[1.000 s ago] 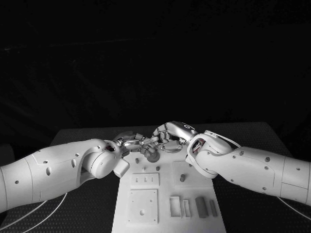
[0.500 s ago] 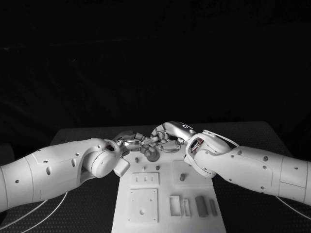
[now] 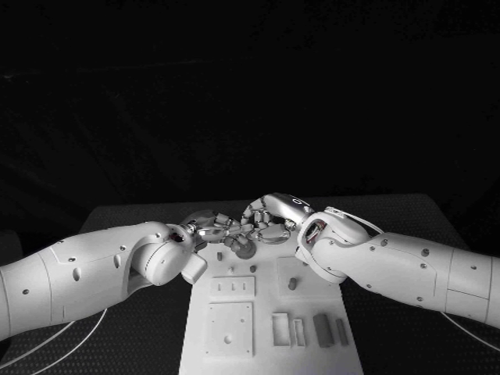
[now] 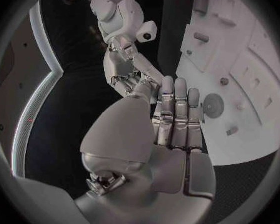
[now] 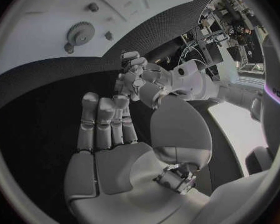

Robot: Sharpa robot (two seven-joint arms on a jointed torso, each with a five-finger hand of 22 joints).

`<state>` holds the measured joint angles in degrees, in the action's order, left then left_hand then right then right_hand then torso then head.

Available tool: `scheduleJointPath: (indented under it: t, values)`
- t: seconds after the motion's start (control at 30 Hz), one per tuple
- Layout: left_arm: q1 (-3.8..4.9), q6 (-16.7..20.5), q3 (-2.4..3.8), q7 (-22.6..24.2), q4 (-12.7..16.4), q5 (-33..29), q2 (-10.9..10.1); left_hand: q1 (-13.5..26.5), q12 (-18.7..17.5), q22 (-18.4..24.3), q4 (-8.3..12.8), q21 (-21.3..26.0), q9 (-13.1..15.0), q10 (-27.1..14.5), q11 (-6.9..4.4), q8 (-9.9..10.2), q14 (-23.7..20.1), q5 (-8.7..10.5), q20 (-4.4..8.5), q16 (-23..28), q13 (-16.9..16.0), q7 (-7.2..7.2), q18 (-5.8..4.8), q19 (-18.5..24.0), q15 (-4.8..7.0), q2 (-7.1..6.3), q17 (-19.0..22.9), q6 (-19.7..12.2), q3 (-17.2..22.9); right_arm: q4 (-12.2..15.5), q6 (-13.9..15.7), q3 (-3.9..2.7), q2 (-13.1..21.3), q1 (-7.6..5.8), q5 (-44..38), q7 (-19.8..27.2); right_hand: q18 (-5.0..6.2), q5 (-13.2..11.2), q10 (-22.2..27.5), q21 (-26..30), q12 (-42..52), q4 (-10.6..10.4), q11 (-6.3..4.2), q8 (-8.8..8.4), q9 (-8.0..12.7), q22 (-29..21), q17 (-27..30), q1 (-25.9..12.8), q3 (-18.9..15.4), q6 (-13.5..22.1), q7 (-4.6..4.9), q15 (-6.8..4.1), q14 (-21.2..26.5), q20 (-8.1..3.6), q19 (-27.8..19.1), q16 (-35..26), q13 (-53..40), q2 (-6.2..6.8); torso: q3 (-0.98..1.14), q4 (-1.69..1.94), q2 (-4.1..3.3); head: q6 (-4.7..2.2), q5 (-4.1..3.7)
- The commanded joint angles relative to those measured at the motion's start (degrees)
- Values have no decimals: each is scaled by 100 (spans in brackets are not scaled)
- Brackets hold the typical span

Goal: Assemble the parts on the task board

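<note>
The white task board (image 3: 233, 336) runs lengthwise down the table's middle. A grey gear (image 3: 244, 248) lies flat near its far end, also seen as the gear (image 4: 212, 104) and the gear (image 5: 80, 33). My left hand (image 3: 211, 226) and right hand (image 3: 275, 219) meet fingertip to fingertip just above that far end, over the gear. In the left wrist view the left hand (image 4: 177, 124) has straight fingers with nothing in the palm, and the right hand (image 4: 124, 72) faces it. The right hand (image 5: 109, 124) likewise shows straight fingers and a bare palm, facing the left hand (image 5: 138, 77).
A short grey peg (image 3: 294, 284) stands mid-board. Two grey blocks (image 3: 323, 330) lie beside two empty white frames at the board's near right. A square recessed plate (image 3: 230, 330) lies near left. Dark table mat (image 3: 126, 328) flanks the board under both arms.
The right forearm has edged slightly left and toward the far end. Both hands stay together above the gear.
</note>
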<state>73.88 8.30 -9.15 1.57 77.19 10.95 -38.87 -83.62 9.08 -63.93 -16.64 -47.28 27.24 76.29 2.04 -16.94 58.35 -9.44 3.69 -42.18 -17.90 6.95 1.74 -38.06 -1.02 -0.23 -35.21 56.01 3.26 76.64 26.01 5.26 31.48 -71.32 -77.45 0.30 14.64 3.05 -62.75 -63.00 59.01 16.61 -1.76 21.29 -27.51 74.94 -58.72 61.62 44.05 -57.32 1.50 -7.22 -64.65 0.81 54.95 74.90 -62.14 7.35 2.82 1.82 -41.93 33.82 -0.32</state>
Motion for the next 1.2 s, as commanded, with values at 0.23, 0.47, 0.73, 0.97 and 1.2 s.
scheduleJointPath:
  t: [0.23, 0.47, 0.73, 0.97, 1.2]
  values:
    - [13, 30, 13, 29, 21, 87, 15, 783, 91, 124, -12, -102, 38, 80, -36, -4, 1, -903, 102, -27, -108, -40, 45, 70, 12, -320, 13, 139, -45, 3, -144, 7, -6, 11, -12, -7, 36, -24, 42, -27, 38, 0, 14, 9, -259, 66, 10, -5, 49, -383, 309, -23, -12, -31, 19, 20, 2, -58, 3, -4, 1, -4, 0]
    - [12, 7, 13, -58, 30, 107, 18, 1648, 351, 179, 0, -197, 156, -89, -25, 5, -56, -2040, 113, -114, -298, -21, 30, 191, 20, -703, -36, 78, 171, -24, -152, 7, -28, 14, -12, -1, 36, -24, 42, -27, 42, 0, 13, 8, -260, 65, 12, -5, 50, -384, 309, -23, -11, -32, 18, 19, 4, -63, 0, 1, -1, 1, -14]
    - [12, -89, 13, -168, 50, 104, 11, 1975, 618, 226, 35, -244, 283, -294, -18, -19, -149, -2401, 83, -162, -472, -22, 6, 357, -8, -848, -58, 52, 402, -39, -151, 7, -37, 16, -12, -2, 36, -24, 43, -28, 46, 0, 13, 9, -262, 63, 14, -6, 52, -386, 308, -23, -10, -32, 18, 20, 6, -67, -3, 0, -3, 21, -26]
    - [11, -114, 13, -241, 39, 104, 21, 1791, 1144, 279, 325, -327, 586, -443, -92, -198, -182, -3059, 94, -355, -785, -133, -42, 468, 16, -807, -152, 206, 544, -42, -151, 7, -46, 19, -12, 4, 36, -25, 43, -28, 49, 0, 13, 8, -263, 63, 15, -7, 52, -387, 308, -23, -9, -33, 17, 20, 7, -70, 0, 1, -1, 36, -28]
    - [9, -102, 13, -288, 28, 81, 45, 2033, 1703, 363, 1081, -432, 967, -770, -107, -270, -321, -3094, 97, -538, -1045, -175, -93, 568, 6, -784, -189, 210, 973, -40, -148, 7, -57, 25, -12, 5, 36, -25, 44, -28, 53, 0, 12, 8, -264, 62, 17, -8, 53, -388, 308, -23, -9, -33, 16, 20, 9, -72, 4, -4, -1, 54, -29]
